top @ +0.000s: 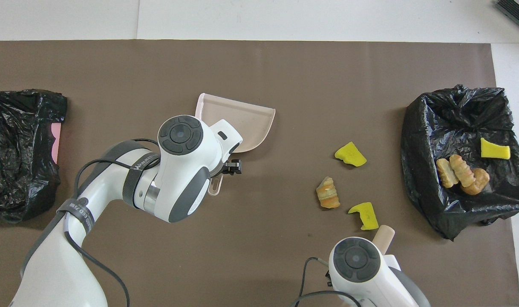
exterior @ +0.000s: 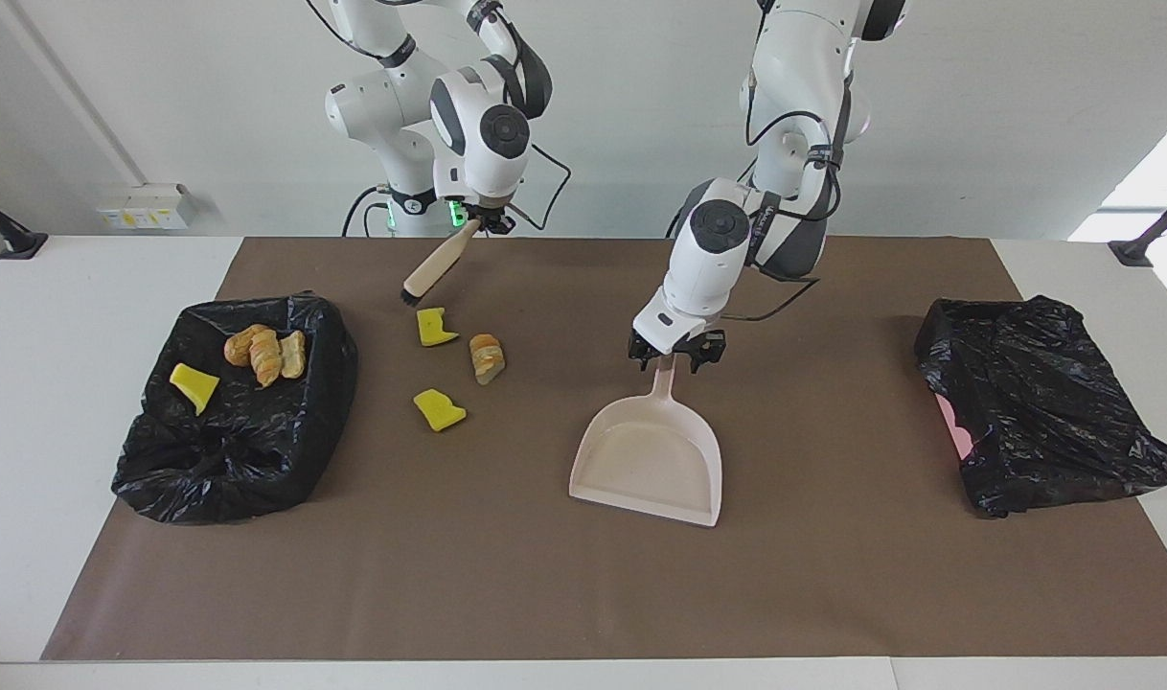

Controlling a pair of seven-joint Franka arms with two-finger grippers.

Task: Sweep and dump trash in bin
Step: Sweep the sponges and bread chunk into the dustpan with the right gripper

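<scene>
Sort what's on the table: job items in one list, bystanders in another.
Job: brush in right gripper; dustpan under left gripper; three loose trash pieces; bin holding four pieces.
Bystanders: second black bag; brown mat.

One camera sits high across the table and faces the two robots, looking down at a slant so that their bases and the wall stand at the top of its picture. The other hangs high above the robots' own end and looks steeply down and forward, so only the arms' upper links enter from its bottom edge. Both stand well back and share the brown paper mat (exterior: 833, 575) (top: 327, 68), seen half a turn apart.
</scene>
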